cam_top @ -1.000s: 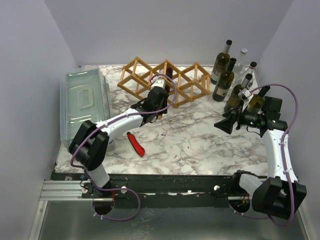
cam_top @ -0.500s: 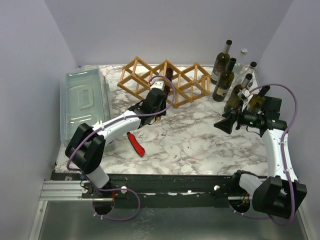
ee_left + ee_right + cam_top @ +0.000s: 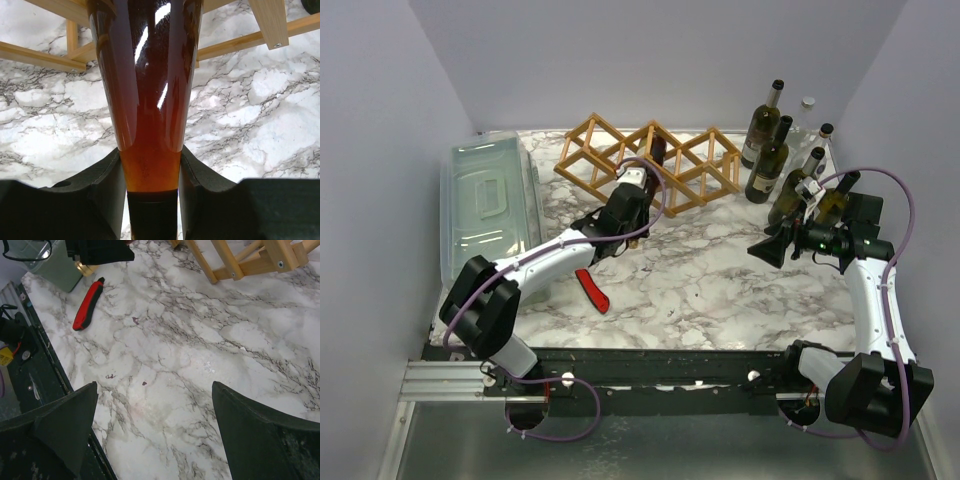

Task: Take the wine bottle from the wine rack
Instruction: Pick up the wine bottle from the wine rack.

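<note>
Amber glass clamped: the left gripper [image 3: 152,187] pinches the bottle [image 3: 150,100] by its neck.
Its black fingers [image 3: 112,187] press both sides of the neck, while the dark body lies in the middle cell of the rack [image 3: 718,168] at the back of the marble table [image 3: 700,270]. Over the table's right side the right gripper [image 3: 772,246] hangs wide open and empty, just in front of a cluster of upright bottles [image 3: 767,160]. A red cutter [image 3: 591,288] lies beside the left arm, and a lidded bin [image 3: 490,200] sits far left.
</note>
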`<control>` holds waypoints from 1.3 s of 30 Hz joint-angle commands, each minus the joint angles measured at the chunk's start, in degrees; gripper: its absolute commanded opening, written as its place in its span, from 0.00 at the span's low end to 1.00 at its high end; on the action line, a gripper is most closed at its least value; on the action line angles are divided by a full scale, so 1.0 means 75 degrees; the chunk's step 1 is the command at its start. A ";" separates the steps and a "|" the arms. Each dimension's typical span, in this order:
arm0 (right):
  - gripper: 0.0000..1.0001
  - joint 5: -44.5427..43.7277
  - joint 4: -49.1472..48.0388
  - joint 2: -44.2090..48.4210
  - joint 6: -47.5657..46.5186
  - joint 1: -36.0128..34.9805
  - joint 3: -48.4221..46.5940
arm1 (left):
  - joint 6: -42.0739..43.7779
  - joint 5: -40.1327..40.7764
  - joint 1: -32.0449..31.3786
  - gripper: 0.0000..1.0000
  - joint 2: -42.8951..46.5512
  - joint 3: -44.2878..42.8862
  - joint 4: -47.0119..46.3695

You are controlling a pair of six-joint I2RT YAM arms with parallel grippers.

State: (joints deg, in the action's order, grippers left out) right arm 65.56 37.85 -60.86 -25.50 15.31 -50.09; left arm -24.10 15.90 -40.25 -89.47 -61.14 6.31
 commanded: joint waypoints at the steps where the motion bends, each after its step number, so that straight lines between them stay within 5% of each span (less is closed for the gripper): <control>1: 0.99 -0.0116 0.0040 -0.0034 -0.0022 -0.0073 -0.0147 | 0.0184 0.0481 -0.0052 0.00 0.1036 -0.0114 -0.2071; 39: 0.99 -0.0206 -0.0066 -0.0057 0.0054 -0.0154 -0.0100 | -0.0028 0.0399 -0.0389 0.00 0.2813 0.1429 -0.2052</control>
State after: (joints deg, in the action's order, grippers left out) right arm 64.95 37.82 -61.08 -25.45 14.57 -50.09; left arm -24.53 15.64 -42.74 -75.59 -49.21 6.98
